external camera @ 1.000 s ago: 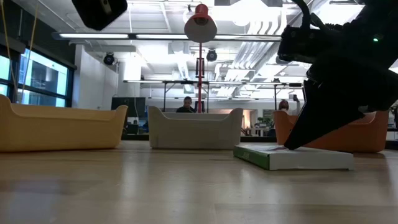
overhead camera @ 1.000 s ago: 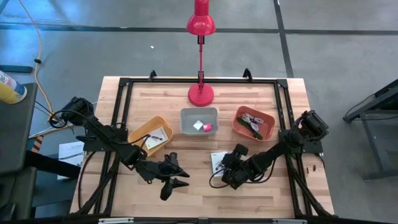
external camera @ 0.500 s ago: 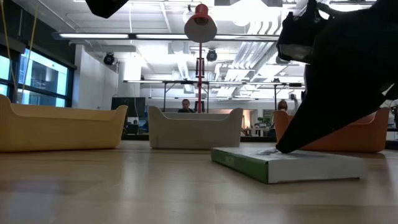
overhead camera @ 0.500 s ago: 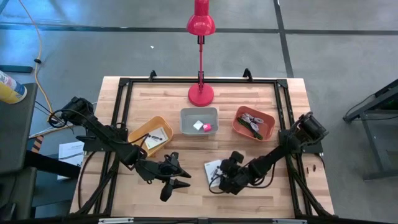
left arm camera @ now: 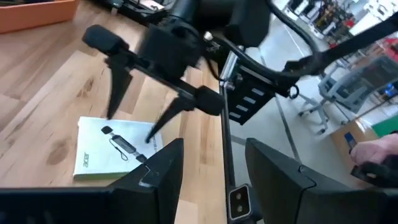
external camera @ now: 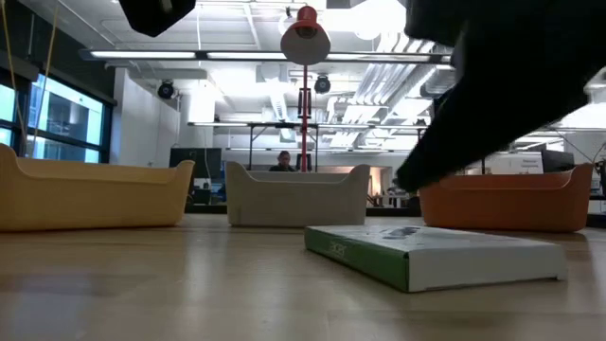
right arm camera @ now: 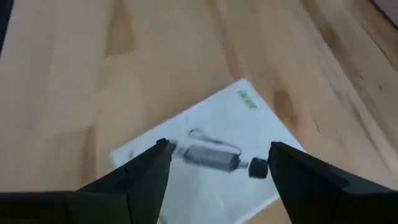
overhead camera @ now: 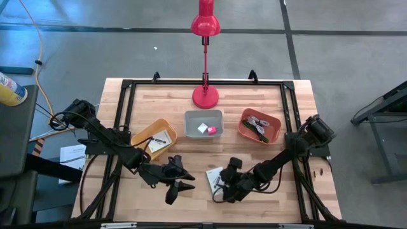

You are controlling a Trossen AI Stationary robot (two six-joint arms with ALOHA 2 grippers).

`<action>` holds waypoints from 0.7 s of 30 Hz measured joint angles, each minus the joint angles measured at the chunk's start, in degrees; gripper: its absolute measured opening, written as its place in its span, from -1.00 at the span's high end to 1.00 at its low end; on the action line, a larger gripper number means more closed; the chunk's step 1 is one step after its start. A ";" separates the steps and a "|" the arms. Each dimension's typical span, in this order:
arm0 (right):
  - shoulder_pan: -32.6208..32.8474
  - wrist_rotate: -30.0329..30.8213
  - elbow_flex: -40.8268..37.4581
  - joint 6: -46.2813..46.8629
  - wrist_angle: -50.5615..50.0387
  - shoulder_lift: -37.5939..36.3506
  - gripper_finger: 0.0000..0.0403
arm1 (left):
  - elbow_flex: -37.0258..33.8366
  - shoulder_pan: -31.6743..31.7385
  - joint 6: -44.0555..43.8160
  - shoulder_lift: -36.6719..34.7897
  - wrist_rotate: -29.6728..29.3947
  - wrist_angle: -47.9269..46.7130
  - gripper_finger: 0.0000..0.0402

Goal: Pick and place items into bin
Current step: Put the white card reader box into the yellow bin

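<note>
High view looks straight down, far, whole table (overhead camera: 191,127). Low view sits at tabletop level, facing the room, close to the white box (external camera: 436,256). Right wrist view looks down close on that box under its claw; left wrist view shares it from farther off.

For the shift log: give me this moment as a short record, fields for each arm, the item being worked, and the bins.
right gripper: fingers open, over the white box
white box: flat on the table, not gripped
left gripper: hovers beside it, holds nothing
grey bin: pink cube, white cube
yellow bin: white card
orange bin: small items
</note>
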 joint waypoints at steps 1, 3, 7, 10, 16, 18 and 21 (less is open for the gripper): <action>0.00 -1.10 0.75 -2.43 -2.02 -0.38 -0.29 | 0.00 0.00 -0.42 0.00 -0.32 0.06 0.20; 0.01 -2.90 1.63 -6.61 -6.98 -1.41 -0.29 | 0.00 0.00 -1.42 0.00 -0.56 0.10 0.20; 0.57 -3.95 1.94 -11.18 -14.69 -4.26 -0.29 | 0.02 -0.03 -5.20 0.99 -1.91 0.60 0.20; 0.80 -4.39 1.94 -14.15 -19.05 -6.18 -0.29 | 0.02 -0.04 -10.29 2.75 -2.15 1.23 0.20; 0.90 -9.13 -0.17 -19.08 -20.68 -6.50 -0.29 | 0.04 -2.09 -22.10 9.09 -4.66 2.90 0.20; 0.88 -10.26 -2.24 -19.20 -16.44 -6.34 -0.29 | 0.01 -3.13 -26.68 11.46 -6.77 3.60 0.20; 0.87 -10.45 -5.37 -19.20 -10.39 -6.35 -0.29 | 0.07 -4.19 -33.70 14.89 -9.69 6.83 0.20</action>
